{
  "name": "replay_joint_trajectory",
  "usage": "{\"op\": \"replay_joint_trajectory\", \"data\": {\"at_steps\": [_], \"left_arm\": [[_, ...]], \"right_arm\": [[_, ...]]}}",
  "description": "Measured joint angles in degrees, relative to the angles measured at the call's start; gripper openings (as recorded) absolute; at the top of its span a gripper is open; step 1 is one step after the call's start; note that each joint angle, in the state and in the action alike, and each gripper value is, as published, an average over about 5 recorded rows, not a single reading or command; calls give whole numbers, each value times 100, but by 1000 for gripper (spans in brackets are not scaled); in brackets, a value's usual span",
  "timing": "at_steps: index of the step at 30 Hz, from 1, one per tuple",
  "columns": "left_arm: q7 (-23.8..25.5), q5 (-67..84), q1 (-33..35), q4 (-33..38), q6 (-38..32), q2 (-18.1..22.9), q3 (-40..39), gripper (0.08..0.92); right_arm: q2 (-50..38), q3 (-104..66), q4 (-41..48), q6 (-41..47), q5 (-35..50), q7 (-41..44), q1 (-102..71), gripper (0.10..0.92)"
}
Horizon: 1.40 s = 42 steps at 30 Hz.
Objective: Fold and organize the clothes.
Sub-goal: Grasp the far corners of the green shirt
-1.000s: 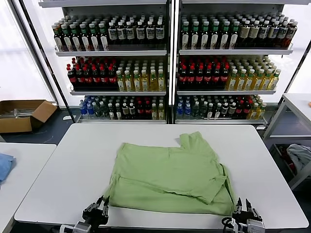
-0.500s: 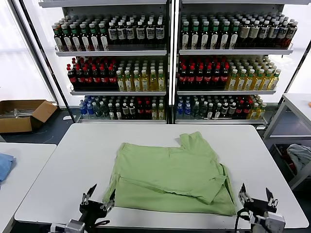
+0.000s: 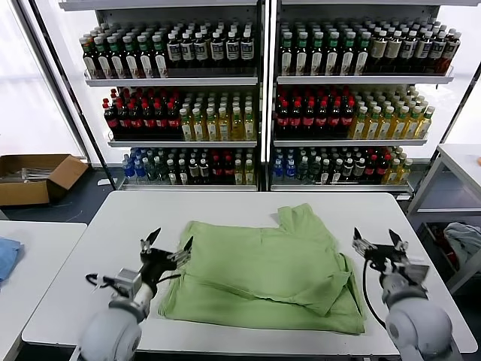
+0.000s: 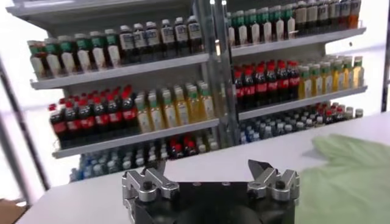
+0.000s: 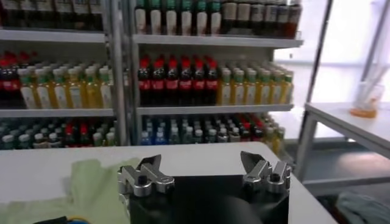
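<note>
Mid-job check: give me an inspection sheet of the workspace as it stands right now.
Surface: white table, bare around the garment.
Job's things: green shirt lying partly folded mid-table, one sleeve pointing toward the shelves; no collar, buttons or print visible.
Clutter: nothing seen on the table.
Grippers: left gripper open, above the shirt's left edge, holding nothing; right gripper open, off the shirt's right edge, holding nothing.
Cables: black cable running along the right arm; another at the left arm.
Surroundings: bottle shelves behind; cardboard box on the floor to the left; side tables on both sides.
</note>
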State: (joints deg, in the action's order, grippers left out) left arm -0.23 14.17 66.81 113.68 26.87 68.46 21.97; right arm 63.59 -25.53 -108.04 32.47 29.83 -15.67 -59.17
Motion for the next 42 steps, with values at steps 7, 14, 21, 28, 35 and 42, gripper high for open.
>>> {"op": "replay_joint_trajectory", "data": {"at_steps": [7, 14, 21, 28, 35, 42], "left_arm": [[70, 288, -1127, -1137, 198, 65, -483, 823], [109, 422, -1771, -2001, 318, 148, -761, 823], [131, 499, -2135, -2543, 364, 182, -868, 823], [141, 549, -2281, -2859, 435, 173, -946, 823], [172, 565, -2353, -3072, 458, 185, -985, 823], [178, 571, -2385, -3235, 452, 231, -986, 823]], "right_arm": [[172, 566, 1107, 23, -13, 155, 1005, 823], [461, 849, 1978, 36, -163, 264, 1628, 823], [740, 1047, 2646, 36, -347, 335, 2093, 823], [986, 1116, 3183, 18, -514, 399, 2443, 823], [1187, 1132, 3622, -25, -666, 461, 2626, 823], [1272, 1110, 3871, -47, -754, 494, 2660, 823]]}}
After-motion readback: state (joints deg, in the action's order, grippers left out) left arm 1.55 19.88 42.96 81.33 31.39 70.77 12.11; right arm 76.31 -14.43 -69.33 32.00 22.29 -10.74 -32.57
